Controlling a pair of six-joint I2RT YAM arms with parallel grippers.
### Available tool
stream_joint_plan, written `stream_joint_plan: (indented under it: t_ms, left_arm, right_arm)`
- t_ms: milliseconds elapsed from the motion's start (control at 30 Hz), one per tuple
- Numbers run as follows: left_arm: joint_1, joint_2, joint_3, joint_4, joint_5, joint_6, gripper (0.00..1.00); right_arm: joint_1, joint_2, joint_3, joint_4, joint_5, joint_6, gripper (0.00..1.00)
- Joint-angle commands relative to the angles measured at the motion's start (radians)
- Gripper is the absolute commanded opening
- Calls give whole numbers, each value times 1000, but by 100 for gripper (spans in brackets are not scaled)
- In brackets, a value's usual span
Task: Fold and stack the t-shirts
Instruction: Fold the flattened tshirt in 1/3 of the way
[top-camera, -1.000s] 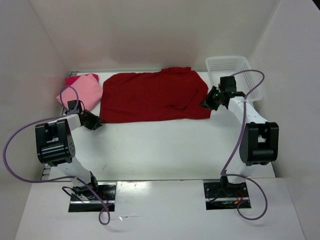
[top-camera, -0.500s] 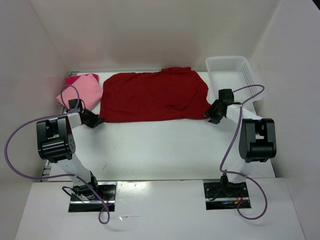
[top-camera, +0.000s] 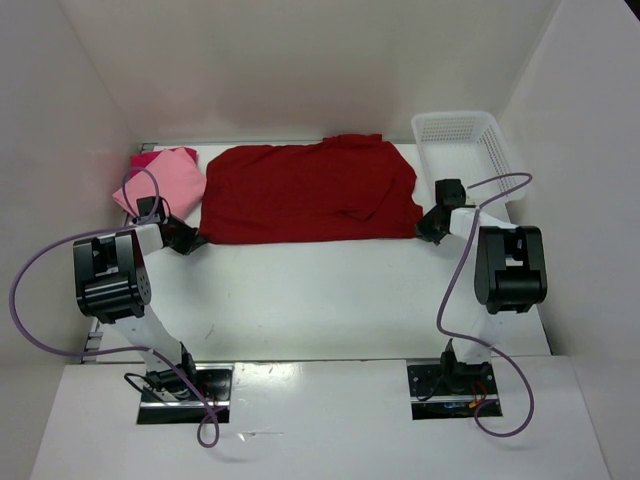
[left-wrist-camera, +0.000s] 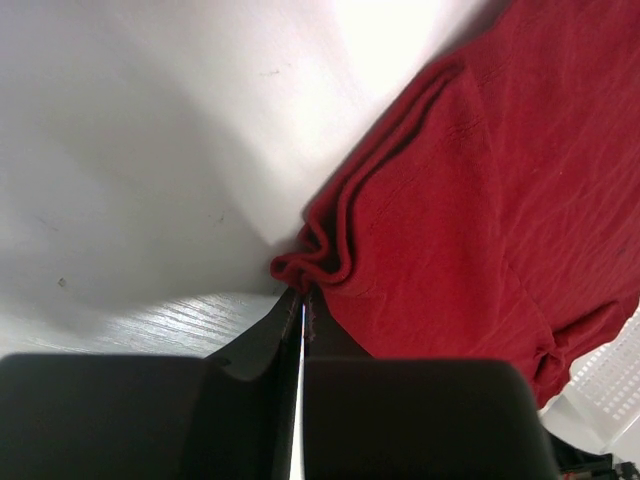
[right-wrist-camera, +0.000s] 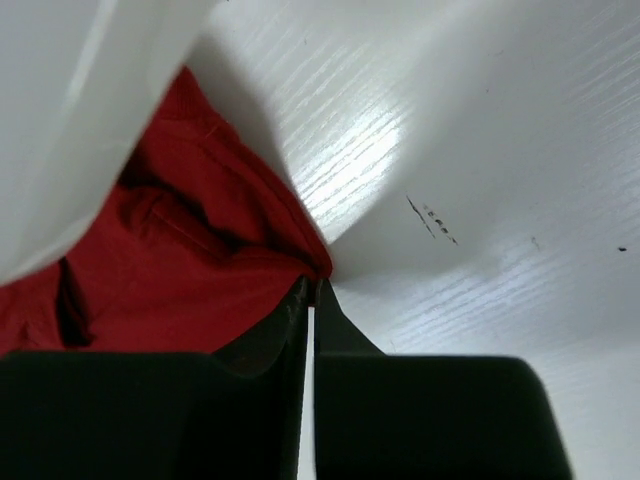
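Note:
A dark crimson t-shirt (top-camera: 305, 195) lies spread flat across the back of the table. My left gripper (top-camera: 193, 240) is shut on its near left corner; in the left wrist view the bunched hem (left-wrist-camera: 318, 262) sits pinched at the fingertips of my left gripper (left-wrist-camera: 303, 295). My right gripper (top-camera: 424, 228) is shut on the near right corner, where the cloth's edge (right-wrist-camera: 312, 255) meets the closed tips of my right gripper (right-wrist-camera: 312, 285). A folded light pink t-shirt (top-camera: 165, 180) lies at the back left on top of a magenta-red t-shirt (top-camera: 146, 160).
A white plastic lattice basket (top-camera: 467, 150) stands at the back right, just behind my right gripper. White walls enclose the table on three sides. The arm bases (top-camera: 180, 385) are bolted at the near edge.
My right gripper came down from beside the basket to the shirt's near right corner and shut on it. My left gripper closed on the near left corner. The shirt has not moved.

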Motion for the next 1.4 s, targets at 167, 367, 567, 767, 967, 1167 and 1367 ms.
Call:
stream_joint_plan:
  t_ms: [167,367,567,767,967,1167,1367]
  left_arm:
    - [-1,-37,-23,-33,-20,69,0]
    - [-1,-137,-101,-101,-30,113,0]
    - [-1,-295,-192,-233,16,142,0]
    - [21,-511,-262,-429,97,87,0]
    - [21,-567,-311,-598,178,56,0]
    - [21,-587,-270,-652,163,81,13]
    - [21,-587,-94,-699,2,139,82]
  right_arm:
    - [0,-83,-6,-34,57,22,1]
    - [-160,-249,-161,-159,-113,-11,0]
    - [-194,-474,-223,-317,-173,-21,0]
    - [-194,-600,-212,-486,-232,-41,0]
    - [-155,-636,-161,-610,-212,-98,0]
    - [-114,-645,-94,-706,-141,-129,12]
    - [-94,-622,-10,-706,-71,-165,46]
